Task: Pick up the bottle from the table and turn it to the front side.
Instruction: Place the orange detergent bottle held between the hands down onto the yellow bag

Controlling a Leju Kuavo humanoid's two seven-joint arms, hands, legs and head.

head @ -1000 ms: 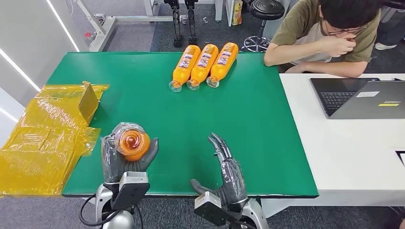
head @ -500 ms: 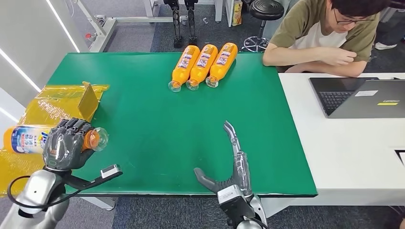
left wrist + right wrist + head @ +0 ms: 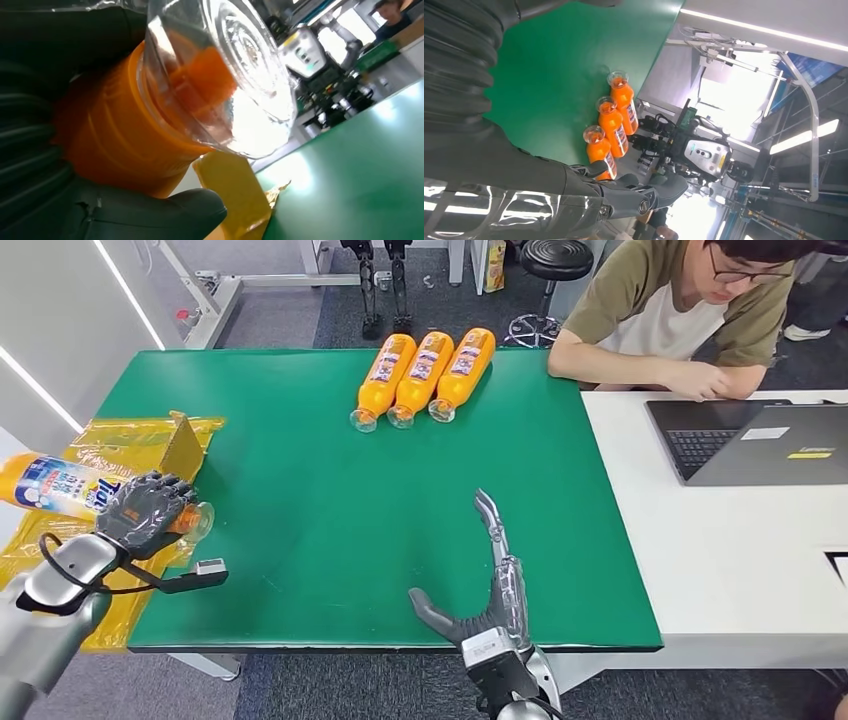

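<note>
The left hand (image 3: 145,512) wraps the neck of the bottle (image 3: 60,487), hiding that stretch; the bottle's base is cut by the head view's left edge. In the left wrist view the clear cap (image 3: 220,75) runs past the top edge, and the bottle's label lies out of sight behind the fingers (image 3: 155,210). The label's print is too small to read. The right hand (image 3: 490,585) has its wrist cut off by the lower edge. The yellow wrap (image 3: 120,455) runs off the left edge. The laptop (image 3: 750,440) is clipped at the right. The person (image 3: 680,315) is cropped at the top.
</note>
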